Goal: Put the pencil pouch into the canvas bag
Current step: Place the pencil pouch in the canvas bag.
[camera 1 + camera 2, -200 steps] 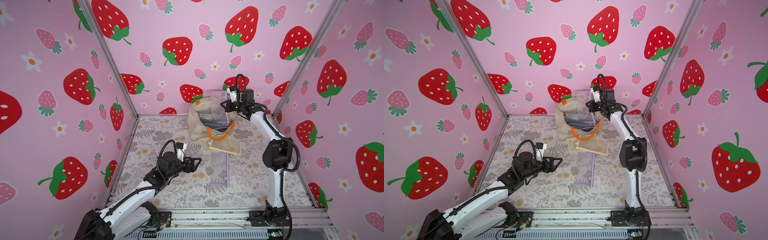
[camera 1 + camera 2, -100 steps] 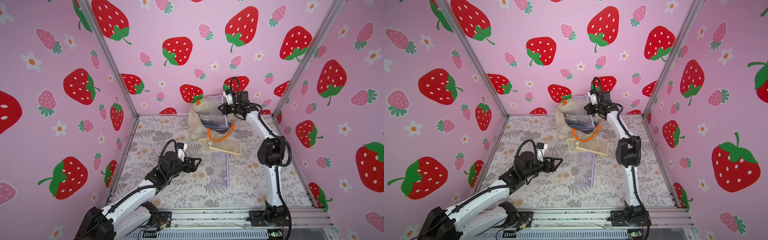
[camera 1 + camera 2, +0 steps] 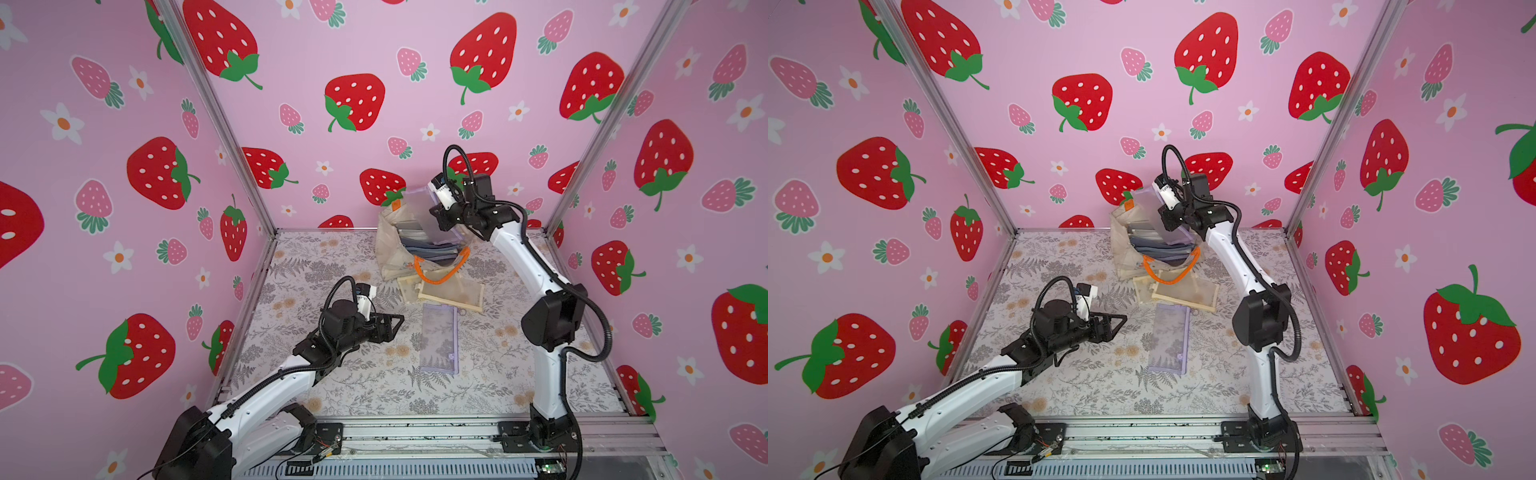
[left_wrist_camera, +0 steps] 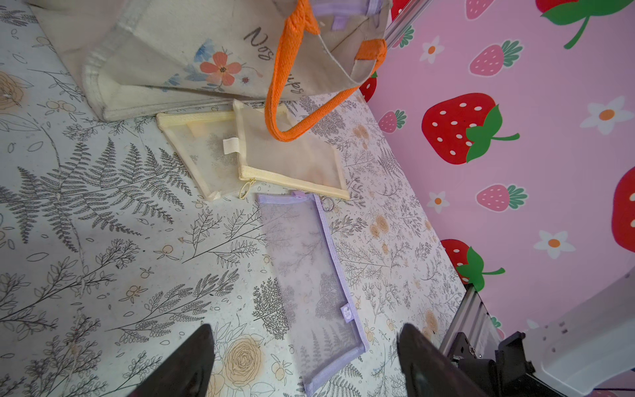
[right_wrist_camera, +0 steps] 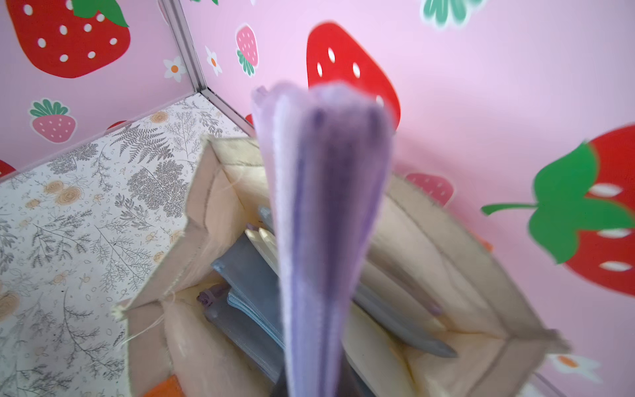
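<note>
Nearest you, your left gripper hovers low over the mat, jaws spread wide with nothing between them. In the left wrist view its fingers stand either side of the near end of a flat pouch of lilac mesh, without touching it. This flat pouch lies alone on the mat, its long side running away from you. Just beyond its far end lie two cream pouches, one overlapping the other, and the bag's orange handle loops down over the upper one. Behind them the bag slumps close to the back wall, its mouth open. Inside it you can see several grey-blue pouches stacked together. Farthest out, your right gripper is clenched on the pencil pouch, a translucent lilac one. The pencil pouch is over the bag's mouth, and in the right wrist view it shows edge-on and blurred, between the bag's fabric walls. In both top views its lower edge reaches the rim of the mouth. You cannot tell whether it touches the pouches already inside.
</note>
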